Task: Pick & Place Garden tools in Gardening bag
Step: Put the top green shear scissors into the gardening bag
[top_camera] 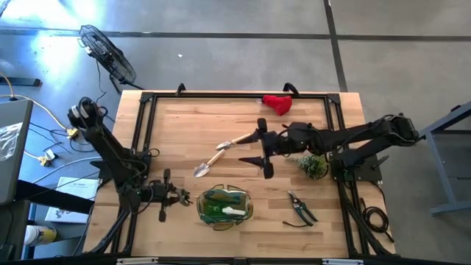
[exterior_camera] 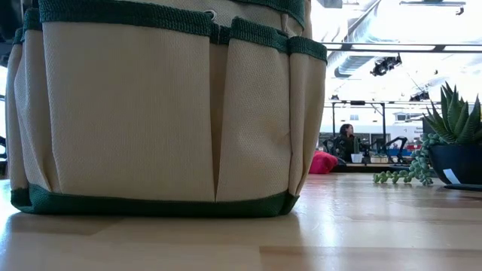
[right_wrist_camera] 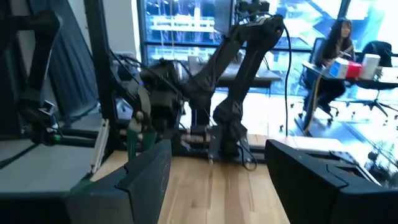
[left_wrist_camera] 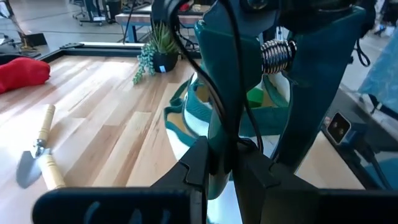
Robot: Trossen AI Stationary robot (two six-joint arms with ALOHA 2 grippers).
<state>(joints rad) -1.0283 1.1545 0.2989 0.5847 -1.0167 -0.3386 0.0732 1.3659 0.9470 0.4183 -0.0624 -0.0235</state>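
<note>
The gardening bag (top_camera: 224,206) stands near the table's front edge and fills the low view (exterior_camera: 166,113), beige with green trim. My left gripper (top_camera: 179,197) is just left of the bag, shut on a green tool with a steel spring (left_wrist_camera: 277,53). My right gripper (top_camera: 263,149) is open at mid-table, its fingers spread wide and empty (right_wrist_camera: 217,174). Two wooden-handled trowels (top_camera: 221,153) lie flat just left of it. Black pruning shears (top_camera: 300,208) lie right of the bag. The red bundle (top_camera: 277,103) lies at the far edge. My left gripper pinches the green tool's lower handle part (left_wrist_camera: 224,140) between its two fingers. The fingers come level from the table's left. The tool stands out past the fingers, toward the bag's rim (left_wrist_camera: 180,118), clear of the table.
A small potted plant (top_camera: 313,165) stands by the right arm and shows at the right of the low view (exterior_camera: 452,143). A black frame (top_camera: 147,132) borders the table. A fan (top_camera: 110,55) stands on the floor beyond the far left corner. A person (right_wrist_camera: 333,56) sits in the room behind.
</note>
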